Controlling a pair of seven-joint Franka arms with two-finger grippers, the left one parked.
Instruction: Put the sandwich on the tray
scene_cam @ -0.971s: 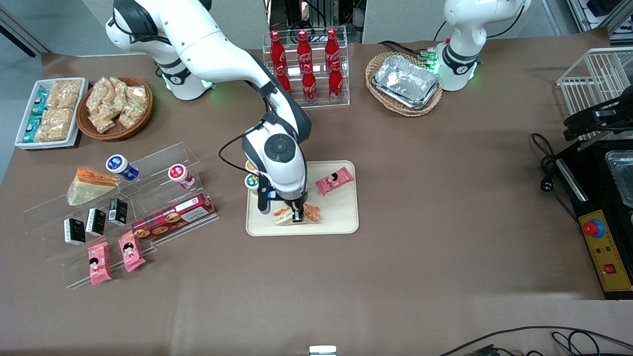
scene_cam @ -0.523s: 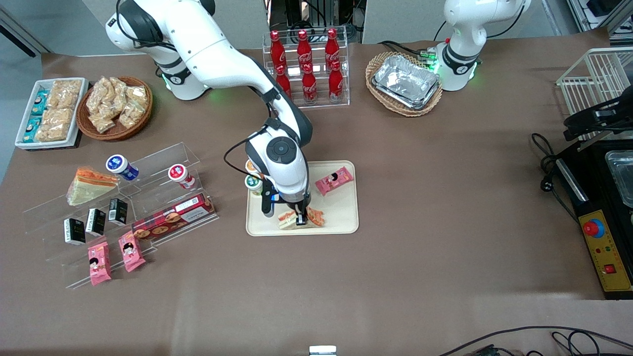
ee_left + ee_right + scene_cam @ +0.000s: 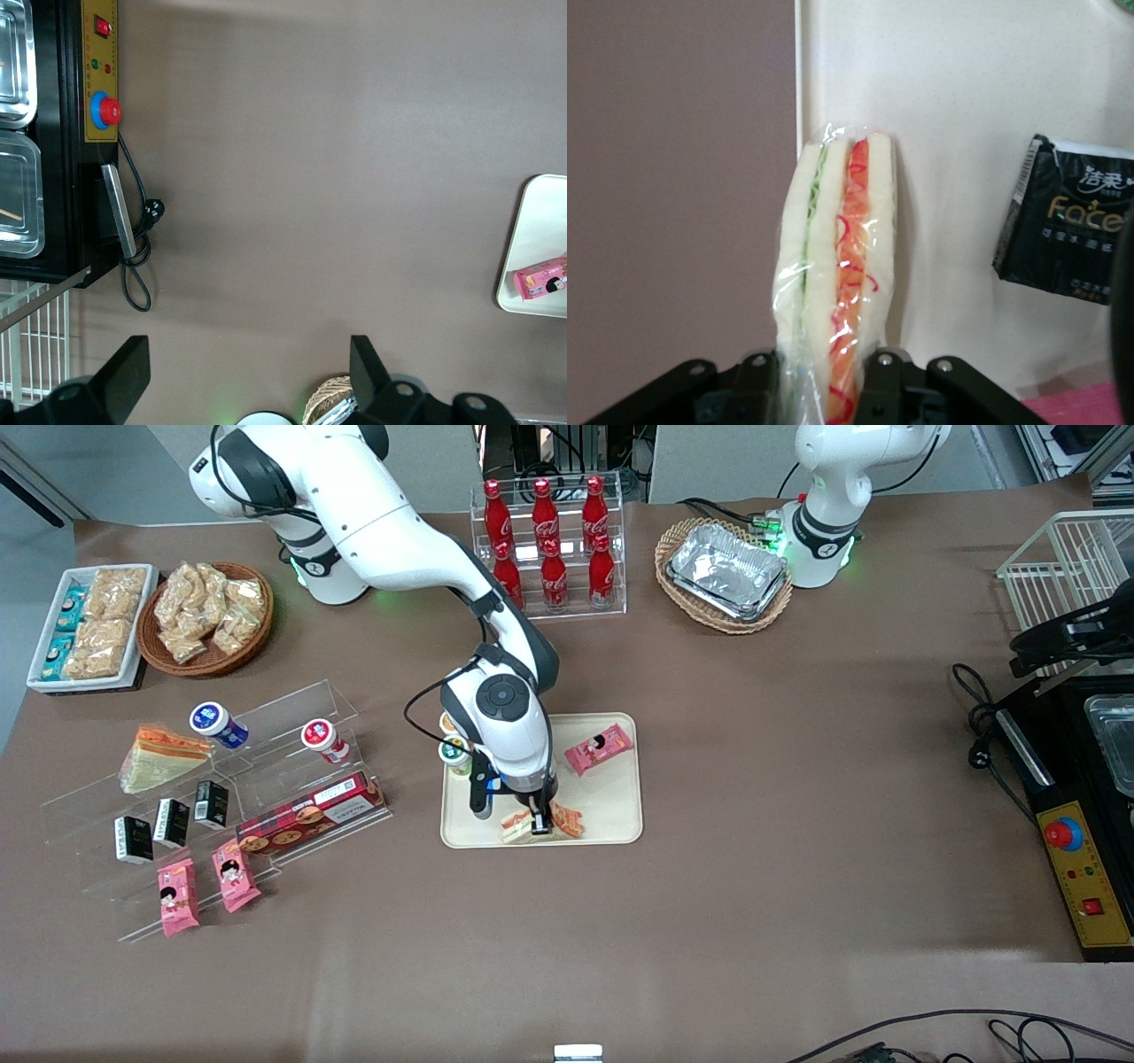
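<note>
The sandwich (image 3: 833,257), a clear-wrapped wedge of white bread with green and red-orange filling stripes, is clamped between my right gripper's fingers (image 3: 760,376). The gripper (image 3: 822,381) is shut on it. In the front view the gripper (image 3: 537,825) points down over the cream-beige tray (image 3: 611,806), near the tray's edge closest to the camera. The sandwich (image 3: 516,828) shows on both sides of the fingers. I cannot tell whether it touches the tray (image 3: 966,88).
On the tray lie a pink snack pack (image 3: 599,747) and a black tissue pack (image 3: 1063,221). Small cups (image 3: 454,751) stand at its corner. A similar wedge (image 3: 159,755) sits on the acrylic shelf toward the working arm's end. Cola bottles (image 3: 549,540) stand farther from the camera.
The gripper has moved with the sandwich toward the tray's edge nearest the camera. The sandwich stays in its grasp.
</note>
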